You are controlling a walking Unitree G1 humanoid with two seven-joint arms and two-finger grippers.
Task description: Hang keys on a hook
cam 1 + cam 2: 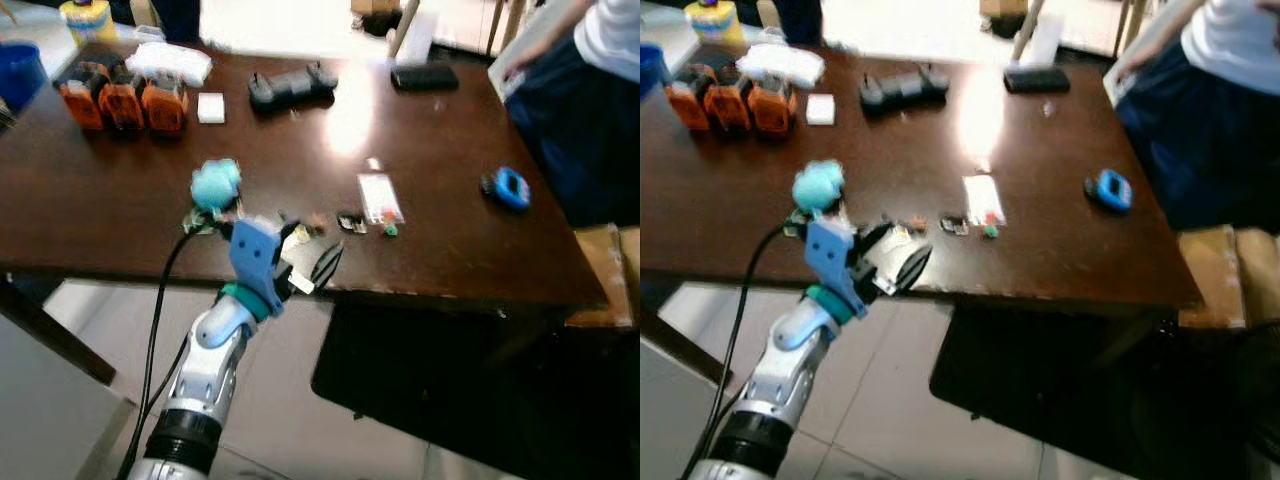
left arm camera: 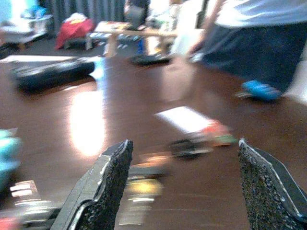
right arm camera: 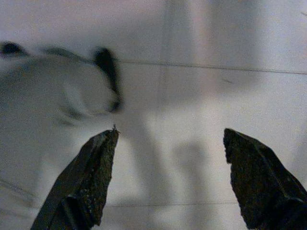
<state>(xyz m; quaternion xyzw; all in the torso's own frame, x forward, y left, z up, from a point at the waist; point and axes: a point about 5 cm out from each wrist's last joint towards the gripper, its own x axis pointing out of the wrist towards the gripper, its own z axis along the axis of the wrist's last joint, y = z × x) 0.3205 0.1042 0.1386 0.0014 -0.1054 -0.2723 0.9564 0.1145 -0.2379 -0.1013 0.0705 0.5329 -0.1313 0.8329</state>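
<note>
So the left gripper (image 1: pixel 312 268) is parked right at the near edge of the table (image 1: pixel 120 215), fingers spread wide, nothing in them. The keys (image 1: pixel 352 222) look like the yellow-and-silver bits with a dark fob lying flat on the table just past the fingertips, near that edge and to the left of a small white card (image 1: pixel 380 198). They're blurry, so I can't swear which scrap is actually the keys. There's more small clutter beside them, plus a fuzzy turquoise ball (image 1: pixel 215 182) close to the gripper's wrist.

What could go wrong, I reckon: the bits sit close together and low on the wood, so a sloppy close could grab the wrong piece, or nudge the keys off the near edge. A person (image 1: pixel 590 90) stands at the far right corner too, and I can't spot a hook anywhere, so the robot may have to carry them off somewhere.

The left wrist view gives a low look between the fingers (image 2: pixel 100 187) straight at that clutter, which the head views see from above. The right wrist view has the right gripper (image 3: pixel 169 178) also wide open, over pale floor (image 3: pixel 201 96).
</note>
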